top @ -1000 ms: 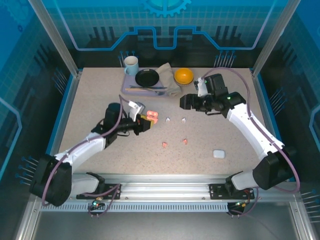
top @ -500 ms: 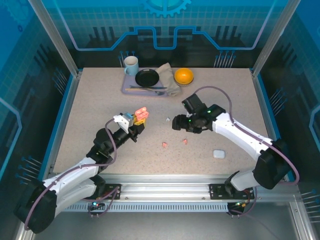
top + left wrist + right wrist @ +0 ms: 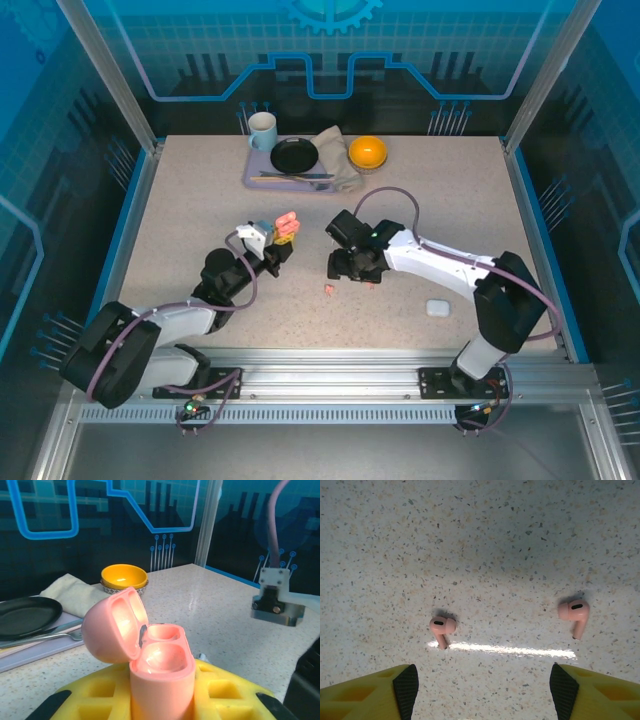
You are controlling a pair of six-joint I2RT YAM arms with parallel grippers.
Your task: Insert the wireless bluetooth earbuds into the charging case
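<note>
Pink earbud [image 3: 442, 627] and second pink earbud [image 3: 574, 614] pictured flat on table [image 3: 495, 540], stems crosswise to closing line of right gripper [image 3: 482, 682], spread empty just above. Open pink charging case [image 3: 160, 670] clamped upright by left gripper [image 3: 281, 242].

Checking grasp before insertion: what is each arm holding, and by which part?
The left fingers clamp the open pink case by its lower body; the right fingers hold nothing.

Pink case [image 3: 162, 680] (lid open), upright
</note>
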